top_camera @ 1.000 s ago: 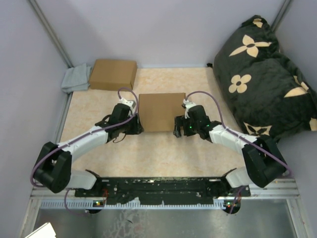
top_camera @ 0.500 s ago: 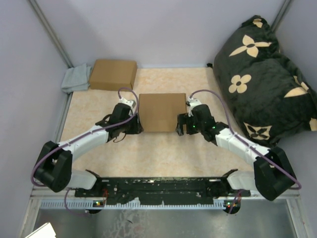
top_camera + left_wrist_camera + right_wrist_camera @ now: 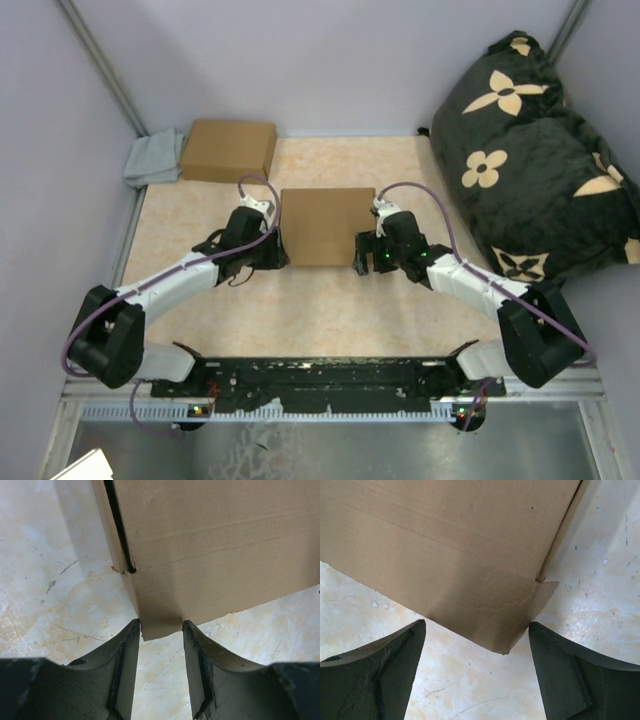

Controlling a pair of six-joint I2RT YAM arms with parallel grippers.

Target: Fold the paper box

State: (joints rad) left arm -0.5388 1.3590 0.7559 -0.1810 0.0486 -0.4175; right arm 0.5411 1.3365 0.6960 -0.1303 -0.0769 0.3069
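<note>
beige table (image 3: 330,310) carrying paper box (image 3: 325,225), box lying flat between both arms. black floral cushion (image 3: 530,150) slumping right of box. smooth carton (image 3: 229,150) sitting beyond box, leftward; grey cloth (image 3: 153,160) lying farther left. left gripper (image 3: 161,630) pinching box's near-left corner. right gripper (image 3: 476,624) straddling near-right corner, spread wide, apart from cardboard.

Paper box (image 3: 323,226) centre; carton (image 3: 229,150), prob. cloth (image 3: 153,160) behind-left.

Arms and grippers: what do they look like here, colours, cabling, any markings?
The left arm and right arm match: white links between bulky black joints, each with a purple cable looping from base to wrist. The right wrist shows a small green light. In the wrist views the fingers are plain matte black, broad and tapering toward the tips. No markings are legible.
</note>
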